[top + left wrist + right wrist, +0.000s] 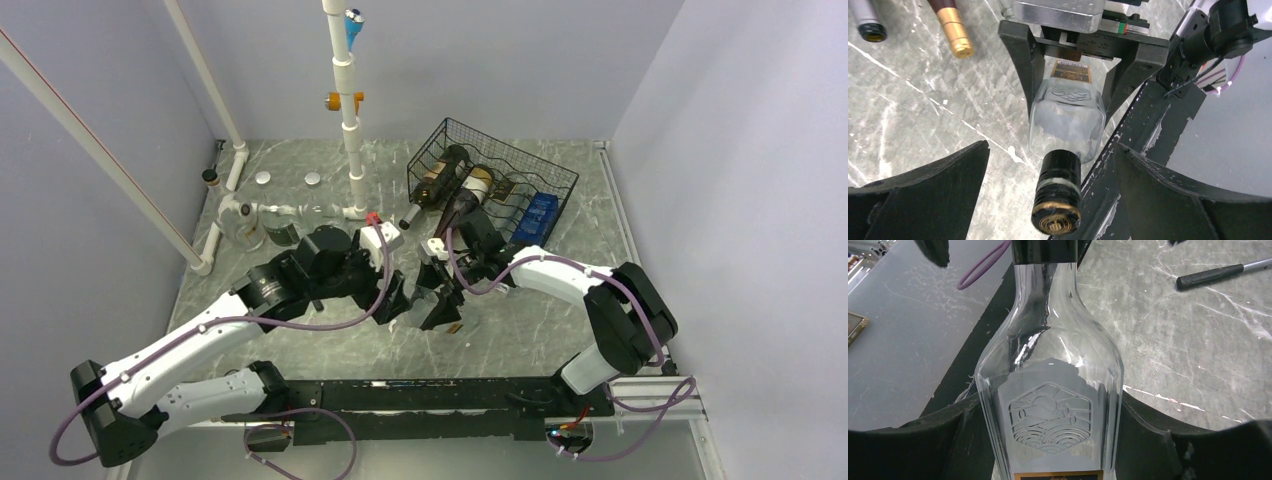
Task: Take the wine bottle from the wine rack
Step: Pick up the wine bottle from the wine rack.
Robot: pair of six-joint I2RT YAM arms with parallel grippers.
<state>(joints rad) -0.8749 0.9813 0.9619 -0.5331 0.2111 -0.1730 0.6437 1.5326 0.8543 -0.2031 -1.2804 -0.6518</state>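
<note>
1. Table (560, 320): grey-green marble-patterned top that carries everything listed below.
2. Pipe frame (352, 130): white tubing, with one upright at the middle rear and slanted runs on the left.
3. Left arm (200, 340) and right arm (560, 270): white and black. Both reach inward and meet over the middle of the table.
4. Wine rack (505, 160): black wire, at the rear of the table, right of centre, close behind the grippers.
5. Two dark bottles (440, 175) lie side by side in the wine rack, necks pointing toward the arms. A blue box (535, 215) sits at its right end.
6. Wine bottle (1066, 117): clear glass with a raised emblem, a black cap with a gold rim and a dark gold-edged label. It is off the wine rack, in the space between the two grippers at mid-table.
7. Right gripper (1048, 405): fingers pressed against both flat sides of the wine bottle's body, pinching it.
8. Left gripper (1050, 147): fingers spread wide on either side of the cap, apart from it.
9. Glass jars (250, 225): a clear one and a dark one, at the foot of the pipe frame on the left.
10. Hand tool: dark grip with a metal shaft, lying flat on the table.
11. Two white discs (263, 178): far left, near the rear wall.
</note>
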